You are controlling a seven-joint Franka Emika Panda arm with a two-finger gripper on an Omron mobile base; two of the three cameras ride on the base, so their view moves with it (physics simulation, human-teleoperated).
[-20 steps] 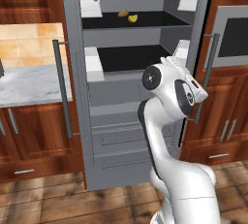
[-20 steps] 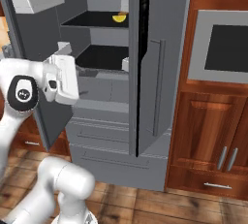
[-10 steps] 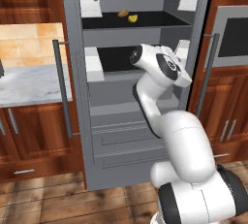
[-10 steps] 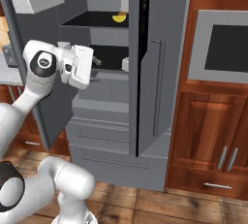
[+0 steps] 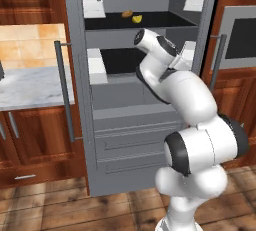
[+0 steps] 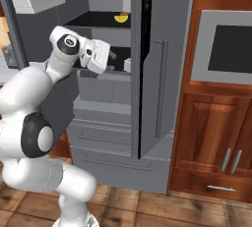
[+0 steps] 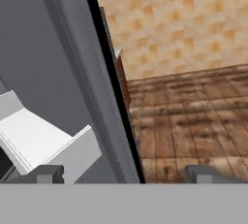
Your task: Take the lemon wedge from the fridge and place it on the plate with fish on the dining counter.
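Observation:
The fridge (image 5: 130, 125) stands with both doors swung open. On its upper black shelf lies the tiny yellow lemon wedge (image 5: 137, 19) (image 6: 121, 18), beside an orange-brown rounded food item (image 5: 127, 13). My gripper (image 6: 111, 58) hangs in front of the lower shelf, below the lemon wedge and apart from it. The hand view shows its fingertips (image 7: 46, 174) spread wide with nothing between them, so the gripper (image 7: 125, 174) is open, looking past a fridge door edge (image 7: 104, 97) at the wooden floor. The plate with fish and the dining counter are out of view.
White door bins (image 5: 93, 5) (image 5: 196, 0) hang on both open doors, and another bin (image 5: 97, 67) sits lower on the left door. A small marble worktop (image 5: 30, 85) with tan tiles lies to the left. A built-in oven (image 6: 221, 49) and wooden cabinets (image 6: 216, 137) stand to the right.
My arm has reared up and swung forward, carrying the hand from in front of the fridge up to the lower shelf's opening. The gripper stayed open.

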